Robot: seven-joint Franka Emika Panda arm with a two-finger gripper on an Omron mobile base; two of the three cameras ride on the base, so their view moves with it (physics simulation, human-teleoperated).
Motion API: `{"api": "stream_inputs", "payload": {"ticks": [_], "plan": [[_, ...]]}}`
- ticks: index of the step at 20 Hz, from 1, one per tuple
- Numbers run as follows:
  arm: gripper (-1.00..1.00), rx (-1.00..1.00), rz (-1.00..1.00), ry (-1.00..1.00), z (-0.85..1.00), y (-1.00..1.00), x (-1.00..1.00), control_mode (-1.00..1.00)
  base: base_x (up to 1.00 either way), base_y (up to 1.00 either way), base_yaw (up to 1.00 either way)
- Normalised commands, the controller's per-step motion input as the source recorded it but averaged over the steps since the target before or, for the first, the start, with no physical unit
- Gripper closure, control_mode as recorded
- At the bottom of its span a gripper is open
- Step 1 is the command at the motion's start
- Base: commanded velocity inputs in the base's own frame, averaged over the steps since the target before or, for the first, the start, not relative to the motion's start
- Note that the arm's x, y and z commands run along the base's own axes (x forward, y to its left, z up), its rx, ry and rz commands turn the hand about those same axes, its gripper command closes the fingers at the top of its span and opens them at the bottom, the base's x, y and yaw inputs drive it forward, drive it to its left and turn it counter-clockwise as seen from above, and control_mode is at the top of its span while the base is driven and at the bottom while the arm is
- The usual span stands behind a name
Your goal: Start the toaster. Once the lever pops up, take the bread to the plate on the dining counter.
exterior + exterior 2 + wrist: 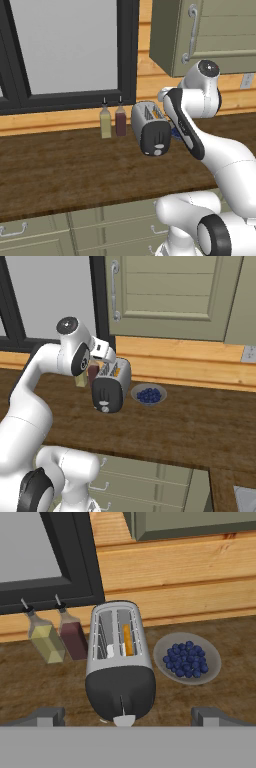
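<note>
The claw (128, 716) hangs wide open over the toaster (119, 662), near the table's back edge. Its lever (124, 720) faces the arm, so probably lining up a push; the bread (128, 640) sits in one slot.

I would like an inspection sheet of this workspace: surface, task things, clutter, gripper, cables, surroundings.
Surface: dark wood worktop, drawers below.
Task things: toaster upright near the back wall; bread standing in its right slot; lever on the black end panel.
Clutter: yellow bottle and dark red bottle left of the toaster; bowl of blueberries to its right.
Gripper: gripper open, hovering above the toaster, holding nothing.
Cables: nothing seen.
Surroundings: window, wall cabinet.
</note>
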Motion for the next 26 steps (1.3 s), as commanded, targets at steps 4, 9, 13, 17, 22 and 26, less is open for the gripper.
{"api": "stream_inputs", "payload": {"ticks": [4, 9, 13, 17, 22, 26], "plan": [[-1.00, 0.00, 0.00, 0.00, 0.00, 0.00, 0.00, -1.00, 0.00, 0.00, 0.00], [-1.00, 0.00, 0.00, 0.00, 0.00, 0.00, 0.00, -1.00, 0.00, 0.00, 0.00], [-1.00, 0.00, 0.00, 0.00, 0.00, 0.00, 0.00, -1.00, 0.00, 0.00, 0.00], [-1.00, 0.00, 0.00, 0.00, 0.00, 0.00, 0.00, -1.00, 0.00, 0.00, 0.00], [-1.00, 0.00, 0.00, 0.00, 0.00, 0.00, 0.00, -1.00, 0.00, 0.00, 0.00], [-1.00, 0.00, 0.00, 0.00, 0.00, 0.00, 0.00, -1.00, 0.00, 0.00, 0.00]]}}
